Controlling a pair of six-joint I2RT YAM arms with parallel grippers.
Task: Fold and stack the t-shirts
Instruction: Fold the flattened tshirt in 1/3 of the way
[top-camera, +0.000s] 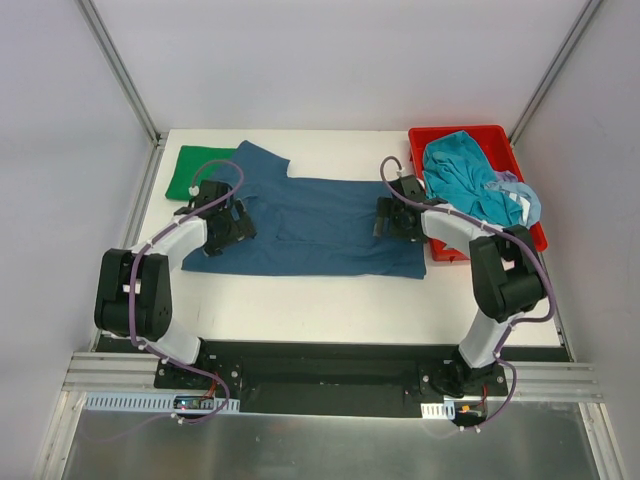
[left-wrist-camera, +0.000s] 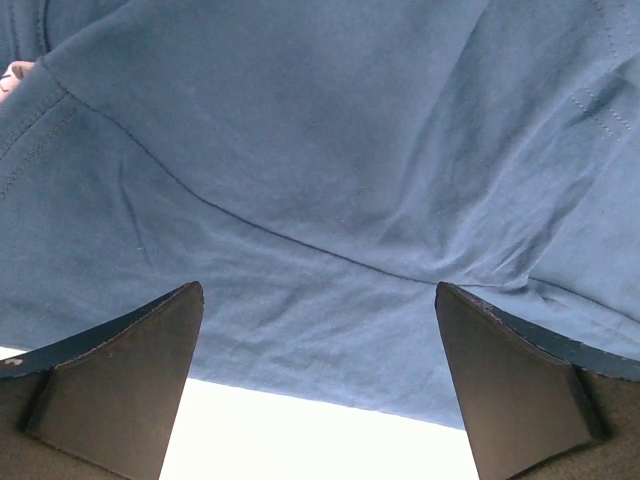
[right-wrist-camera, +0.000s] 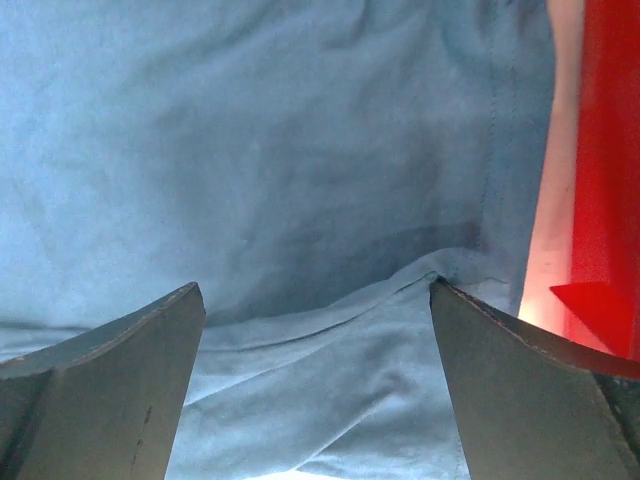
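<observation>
A dark navy-blue t-shirt (top-camera: 320, 228) lies partly folded across the middle of the white table (top-camera: 330, 300). My left gripper (top-camera: 232, 222) is open over the shirt's left end; in the left wrist view its fingers frame the shirt's near edge (left-wrist-camera: 320, 340) and grip nothing. My right gripper (top-camera: 385, 218) is open over the shirt's right end, with a raised fold of navy cloth (right-wrist-camera: 330, 370) between its fingers in the right wrist view. A folded bright green t-shirt (top-camera: 192, 172) lies at the back left. Teal (top-camera: 462, 172) and pale blue (top-camera: 515, 192) t-shirts are heaped in the red bin (top-camera: 500, 136).
The red bin stands at the table's right back corner, close to my right gripper; its wall (right-wrist-camera: 600, 150) shows at the right of the right wrist view. Grey enclosure walls surround the table.
</observation>
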